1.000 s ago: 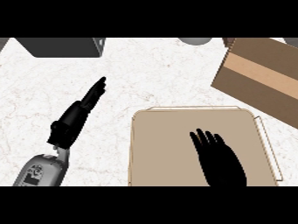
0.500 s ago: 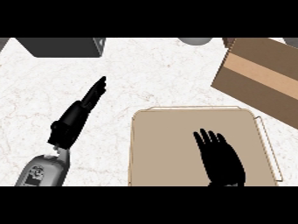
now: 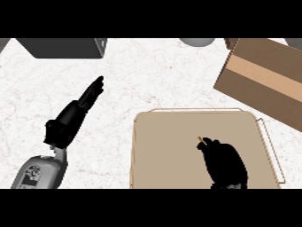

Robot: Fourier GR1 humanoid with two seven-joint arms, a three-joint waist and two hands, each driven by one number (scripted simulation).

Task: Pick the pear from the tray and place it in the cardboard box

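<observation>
A tan tray (image 3: 172, 146) lies on the white marble counter at the lower middle. My right hand (image 3: 224, 162) is over the tray's right half, its fingers curled downward. Only a small brownish stem tip of the pear (image 3: 199, 141) pokes out at the fingertips; the rest of the fruit is hidden under the hand. The cardboard box (image 3: 271, 84) stands tilted at the upper right, just beyond the tray's far right corner. My left hand (image 3: 71, 119) rests open on the counter left of the tray, fingers straight and pointing away.
A dark grey box-like appliance (image 3: 61, 47) stands at the back left. A grey round object (image 3: 198, 41) shows at the back edge, left of the cardboard box. Bare marble lies between the left hand and the tray.
My right hand's fingers were straight over the tray; now they have curled down and the pear's stem tip shows at them. The left hand has moved slightly to the left.
</observation>
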